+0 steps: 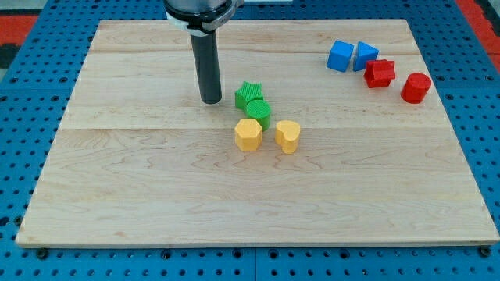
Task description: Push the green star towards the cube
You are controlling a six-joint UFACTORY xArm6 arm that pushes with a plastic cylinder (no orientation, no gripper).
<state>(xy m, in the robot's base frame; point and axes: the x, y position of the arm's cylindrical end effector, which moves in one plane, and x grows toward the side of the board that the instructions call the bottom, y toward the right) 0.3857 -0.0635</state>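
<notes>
The green star [249,95] lies near the board's middle, touching a green round block [258,112] just below it. My tip [211,101] stands on the board a short way to the left of the green star, with a small gap between them. The blue cube [341,56] sits at the view's upper right, next to a second blue block [365,55] of angular shape.
A yellow hexagonal block [248,133] and a yellow heart-like block [287,136] lie below the green pair. A red star-like block [380,73] and a red cylinder [416,87] lie right of the blue blocks. The wooden board [141,187] rests on a blue pegboard.
</notes>
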